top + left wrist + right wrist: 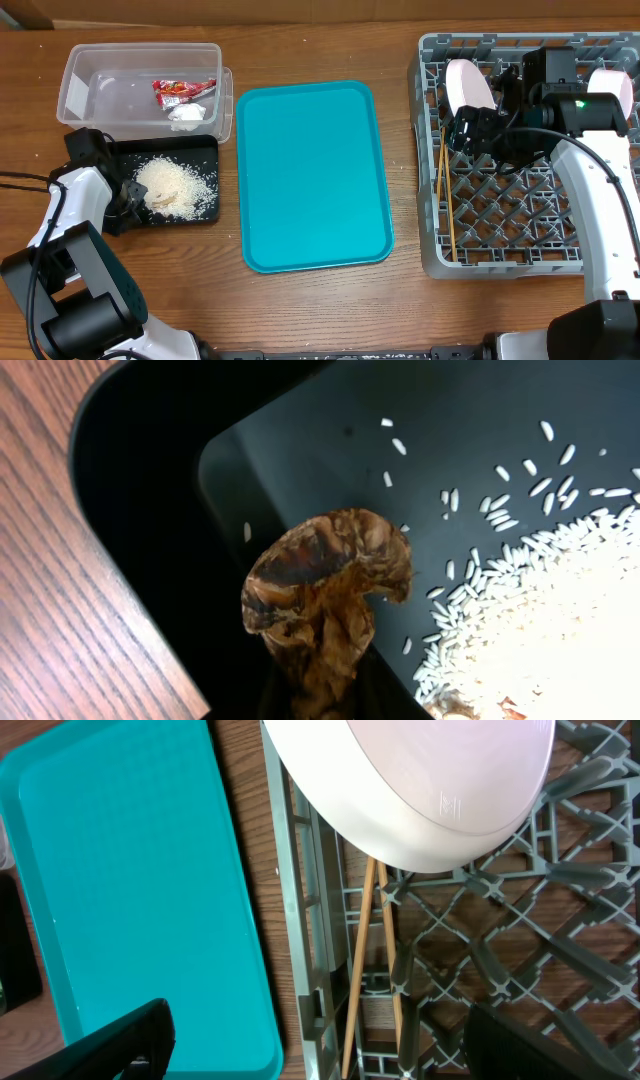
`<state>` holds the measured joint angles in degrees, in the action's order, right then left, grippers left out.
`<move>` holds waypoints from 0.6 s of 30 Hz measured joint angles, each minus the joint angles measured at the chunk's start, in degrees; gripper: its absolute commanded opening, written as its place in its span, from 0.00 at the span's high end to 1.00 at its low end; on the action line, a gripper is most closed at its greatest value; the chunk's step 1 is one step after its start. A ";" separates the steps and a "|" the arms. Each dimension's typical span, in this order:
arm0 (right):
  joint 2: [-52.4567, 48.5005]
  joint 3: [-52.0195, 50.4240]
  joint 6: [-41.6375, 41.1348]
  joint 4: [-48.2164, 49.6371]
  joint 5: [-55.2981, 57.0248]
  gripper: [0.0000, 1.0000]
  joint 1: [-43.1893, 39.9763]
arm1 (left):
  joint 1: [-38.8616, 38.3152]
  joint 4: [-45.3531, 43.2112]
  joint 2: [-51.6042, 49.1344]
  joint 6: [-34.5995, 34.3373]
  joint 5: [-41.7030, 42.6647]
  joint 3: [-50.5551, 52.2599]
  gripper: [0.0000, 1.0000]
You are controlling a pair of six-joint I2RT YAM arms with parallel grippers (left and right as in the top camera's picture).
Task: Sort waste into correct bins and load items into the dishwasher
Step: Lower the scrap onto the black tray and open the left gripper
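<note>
Lump pinched at the black tray's corner

Brown food lump (pixel 325 600) sits between the fingers of the left gripper (pixel 128 195). The jaws are drawn narrow and nip its lower end. Lump is over a corner of the black tray (pixel 200 150), left of the teal tray (pixel 310 175). Cannot tell if it touches the tray floor. Loose rice (pixel 175 188) is heaped just beside the lump, on its teal-tray side, with stray grains between the two.

Clear tub (pixel 85 85) is also left of the teal tray, behind the black tray and touching it. It holds the red wrapper (pixel 183 90) and the white tissue (pixel 188 113).

Grey dish rack (pixel 520 225) stands right of the teal tray, near it but apart. A pink plate (pixel 468 88) stands on edge at the back and chopsticks (pixel 447 205) lie along the near wall. Right gripper (pixel 470 125) hangs over that wall beside the plate. Its jaws are spread wide with nothing between them.

Only the left wrist view shows the lump; from overhead the arm hides it. Only the right wrist view shows the chopsticks running under the plate's rim.
</note>
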<state>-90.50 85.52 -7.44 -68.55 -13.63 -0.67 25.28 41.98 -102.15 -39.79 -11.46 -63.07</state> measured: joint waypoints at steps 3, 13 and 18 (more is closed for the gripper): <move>0.00 0.00 0.00 -0.02 0.00 0.06 0.00 | 0.00 -0.35 0.00 0.79 0.00 0.00 0.64; 0.00 0.00 -0.02 0.07 0.02 0.05 0.00 | 0.00 2.54 0.00 2.95 0.04 -2.19 0.38; 0.00 0.00 0.00 1.55 0.02 0.00 0.00 | -0.15 9.75 0.00 3.89 0.85 -11.23 0.29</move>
<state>-90.50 85.52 -7.44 -67.00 -13.61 -0.67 25.12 51.72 -102.15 -35.90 -10.61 -74.30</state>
